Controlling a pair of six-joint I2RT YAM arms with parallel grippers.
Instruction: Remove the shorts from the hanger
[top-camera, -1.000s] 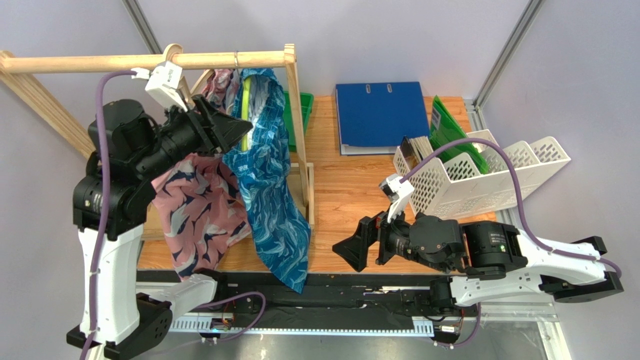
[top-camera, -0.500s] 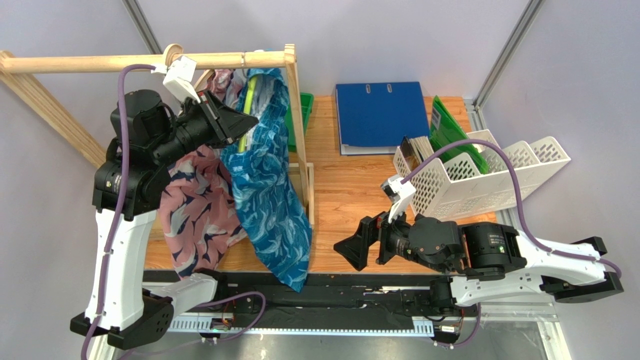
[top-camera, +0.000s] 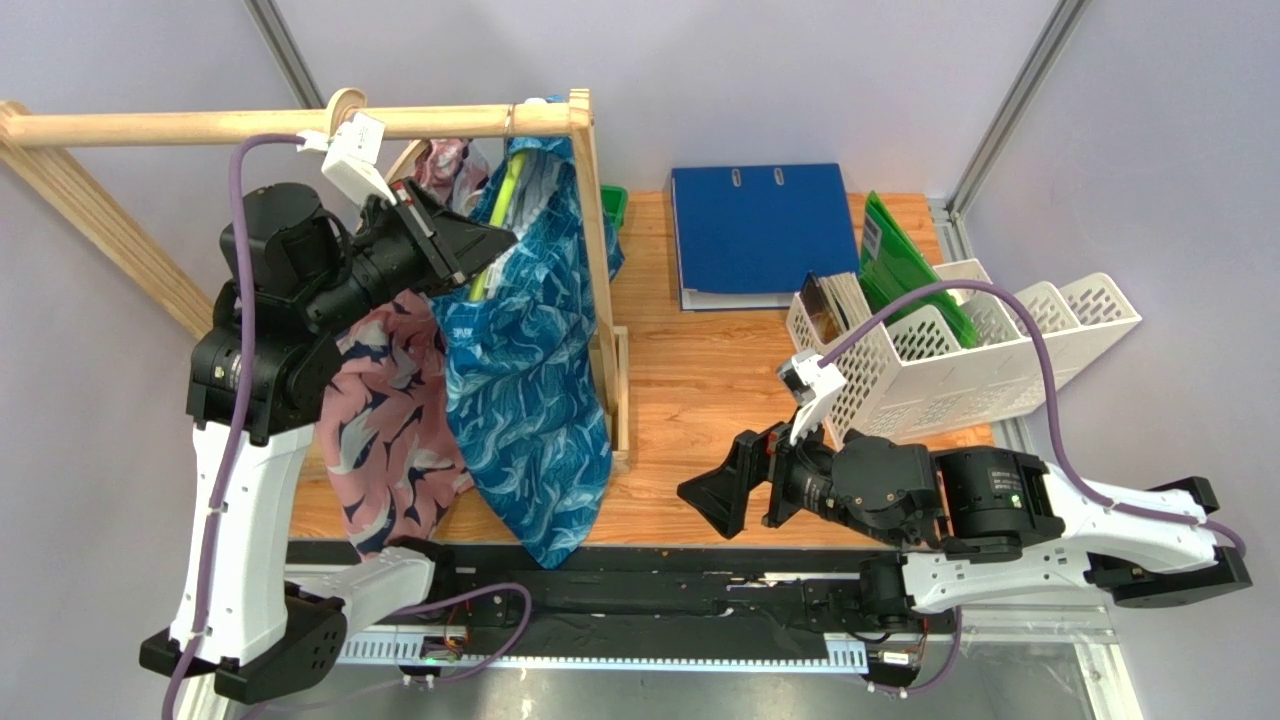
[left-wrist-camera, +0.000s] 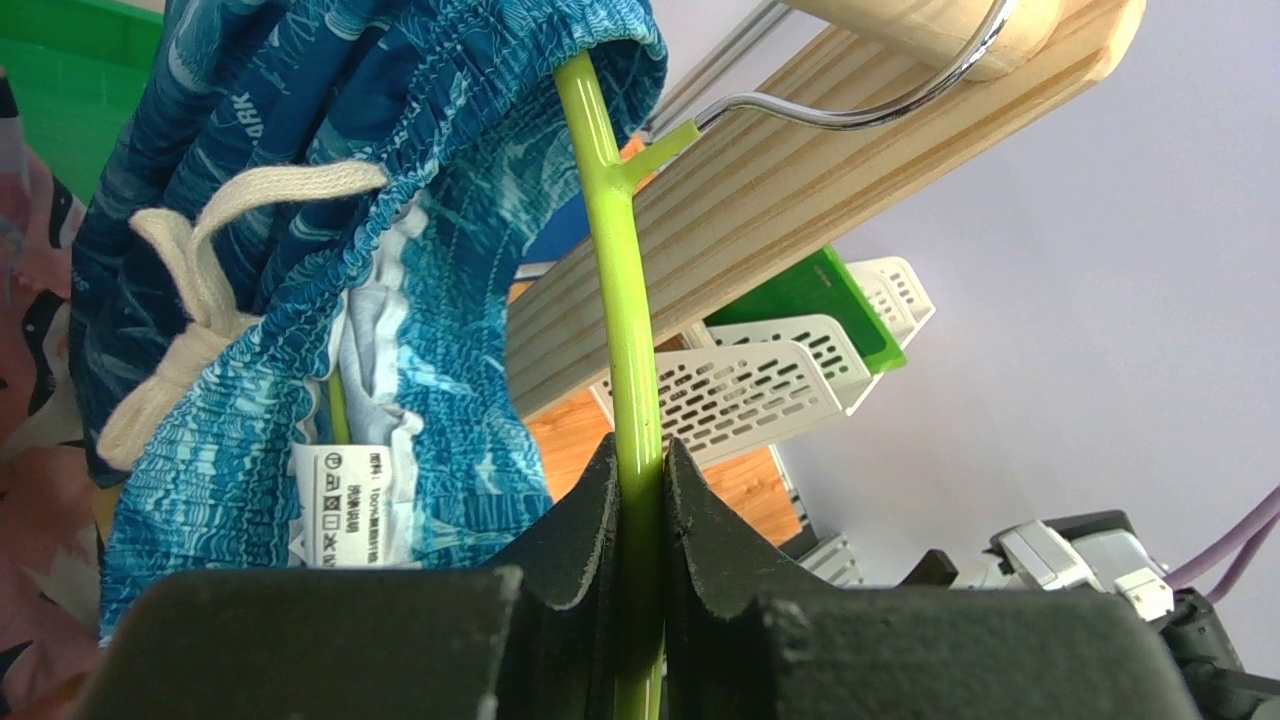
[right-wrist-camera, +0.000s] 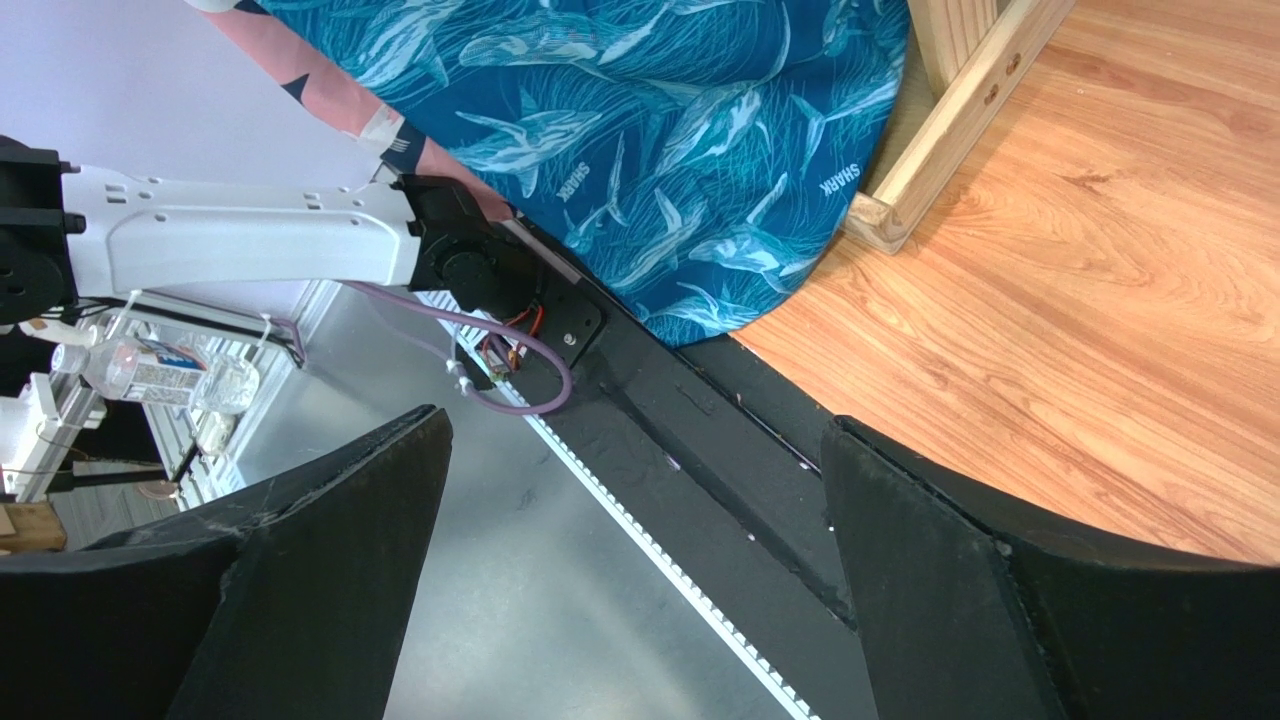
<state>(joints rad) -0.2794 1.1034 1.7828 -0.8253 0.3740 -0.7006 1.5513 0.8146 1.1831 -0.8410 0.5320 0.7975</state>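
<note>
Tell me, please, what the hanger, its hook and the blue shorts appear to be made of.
Hanger: probably plastic. It is lime green and smooth, with a slight sheen and a moulded junction.
Hook: metal wire, with a bright silvery shine.
Blue shorts: thin fabric, possibly synthetic, with a matt look. The waistband is gathered and elastic, with a white cord and a sewn-in label.

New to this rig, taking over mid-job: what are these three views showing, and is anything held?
Two white-and-black robot arms stand at the table's near edge. The overhead view looks down from behind them; the other two come from cameras on each wrist. The left gripper is shut on the lime-green plastic hanger, whose metal hook rides the wooden rail. The blue-teal wavy-patterned shorts hang on that hanger; the pink patterned shorts hang beside. The right gripper is open and empty above the wooden table, which carries a blue ring binder and a white perforated file rack.
</note>
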